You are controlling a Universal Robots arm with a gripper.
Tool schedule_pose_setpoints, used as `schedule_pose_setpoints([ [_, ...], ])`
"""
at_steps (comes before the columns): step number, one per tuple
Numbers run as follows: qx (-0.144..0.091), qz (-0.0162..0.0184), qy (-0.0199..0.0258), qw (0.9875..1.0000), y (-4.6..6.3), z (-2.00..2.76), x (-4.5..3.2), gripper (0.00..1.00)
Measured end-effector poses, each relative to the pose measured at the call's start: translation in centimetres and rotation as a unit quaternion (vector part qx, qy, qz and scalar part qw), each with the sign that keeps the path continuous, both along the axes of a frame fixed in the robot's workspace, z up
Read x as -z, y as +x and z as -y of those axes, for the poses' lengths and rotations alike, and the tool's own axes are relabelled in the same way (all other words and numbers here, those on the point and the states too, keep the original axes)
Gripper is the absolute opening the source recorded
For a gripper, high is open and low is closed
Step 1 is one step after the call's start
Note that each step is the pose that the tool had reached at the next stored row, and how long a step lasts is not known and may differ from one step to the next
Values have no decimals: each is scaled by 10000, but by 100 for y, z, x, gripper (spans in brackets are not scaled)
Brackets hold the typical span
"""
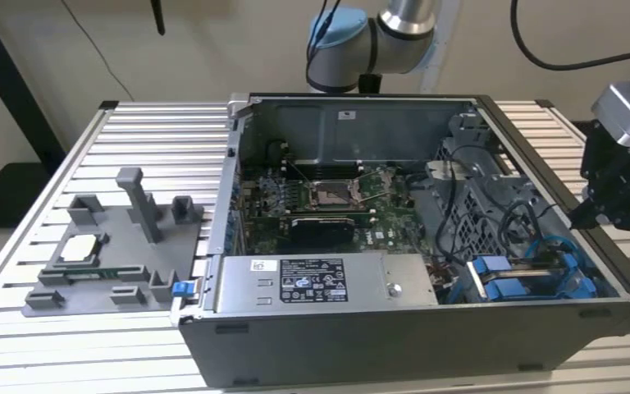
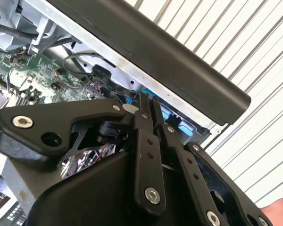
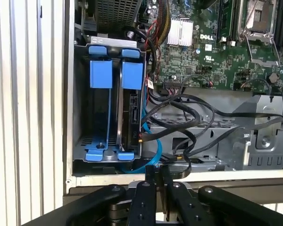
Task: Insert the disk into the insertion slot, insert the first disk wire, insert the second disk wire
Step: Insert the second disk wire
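Two blue carriers (image 3: 100, 75) stand side by side in the insertion slot (image 3: 79, 117), and we see the disk (image 3: 131, 115) seated in one of them. Our gripper (image 3: 157, 170) hangs by the rim of the computer case (image 1: 403, 345), jaws drawn narrow, near loose black cables (image 3: 188, 117).

- Finding the dark disk (image 3: 131, 117) standing on edge inside the grey insertion slot (image 3: 80, 117), blue carrier tabs capping both ends.
- Seeing black wires (image 3: 179, 110) looping just beside it.
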State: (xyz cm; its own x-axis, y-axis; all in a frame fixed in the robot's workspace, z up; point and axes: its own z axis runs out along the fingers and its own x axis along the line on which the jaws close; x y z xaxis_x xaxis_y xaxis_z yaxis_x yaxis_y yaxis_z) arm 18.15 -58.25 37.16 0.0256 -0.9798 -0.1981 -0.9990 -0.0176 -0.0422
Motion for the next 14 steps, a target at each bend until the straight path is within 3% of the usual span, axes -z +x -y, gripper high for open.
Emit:
schedule_pose_setpoints([
  [6,37,0,26,10000,-140,0,-91,0],
  [14,111,0,27,9999,-342,0,-113,0],
])
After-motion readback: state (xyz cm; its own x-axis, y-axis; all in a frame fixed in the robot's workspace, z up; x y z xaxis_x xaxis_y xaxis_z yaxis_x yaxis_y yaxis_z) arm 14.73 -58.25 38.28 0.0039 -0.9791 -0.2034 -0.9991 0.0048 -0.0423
